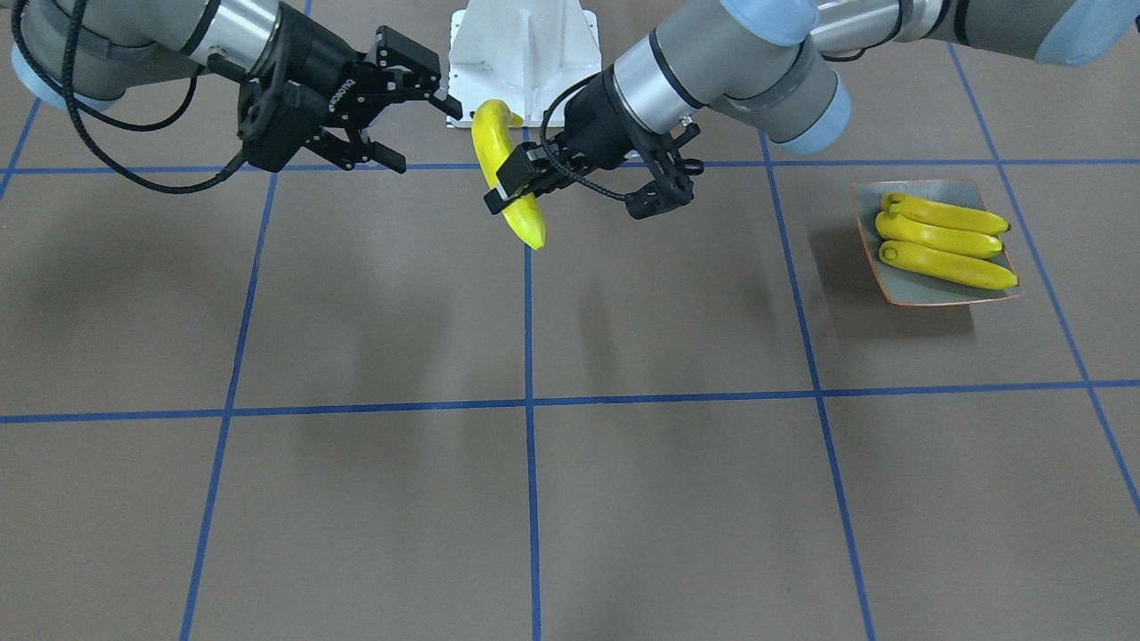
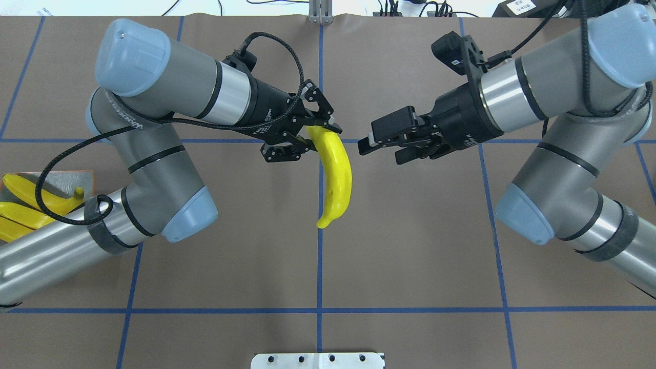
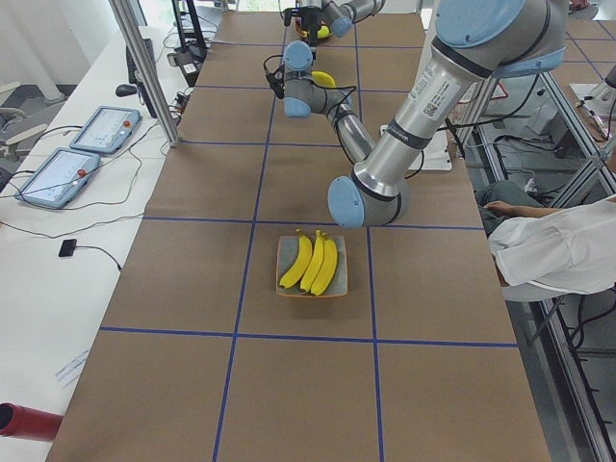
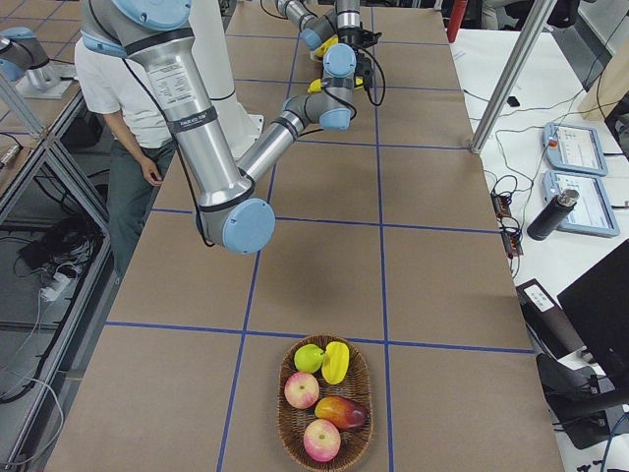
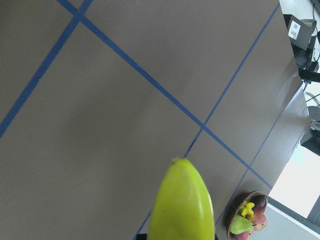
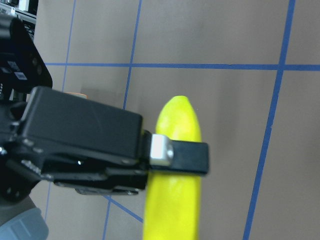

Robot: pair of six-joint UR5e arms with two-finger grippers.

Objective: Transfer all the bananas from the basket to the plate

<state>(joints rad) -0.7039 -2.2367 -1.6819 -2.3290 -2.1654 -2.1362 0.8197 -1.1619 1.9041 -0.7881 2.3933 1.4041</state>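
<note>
My left gripper (image 2: 310, 136) is shut on the middle of a yellow banana (image 2: 338, 174), which hangs above the table's middle. From the front, the left gripper (image 1: 515, 182) clamps the banana (image 1: 527, 223) across its middle. The banana (image 5: 182, 200) fills the bottom of the left wrist view. My right gripper (image 2: 379, 151) is open just to the right of the banana and does not touch it; the front view also shows the right gripper (image 1: 423, 133). The grey-green plate (image 1: 926, 289) holds three bananas (image 1: 944, 239) side by side. The wicker basket (image 4: 287, 433) sits at the table's far right end.
The basket holds apples (image 4: 301, 390), a mango, a green fruit and one yellow fruit. A white mounting base (image 1: 521, 53) stands behind the held banana. My left arm's elbow (image 2: 187, 215) hangs beside the plate (image 2: 82, 179). People stand by the table in both side views.
</note>
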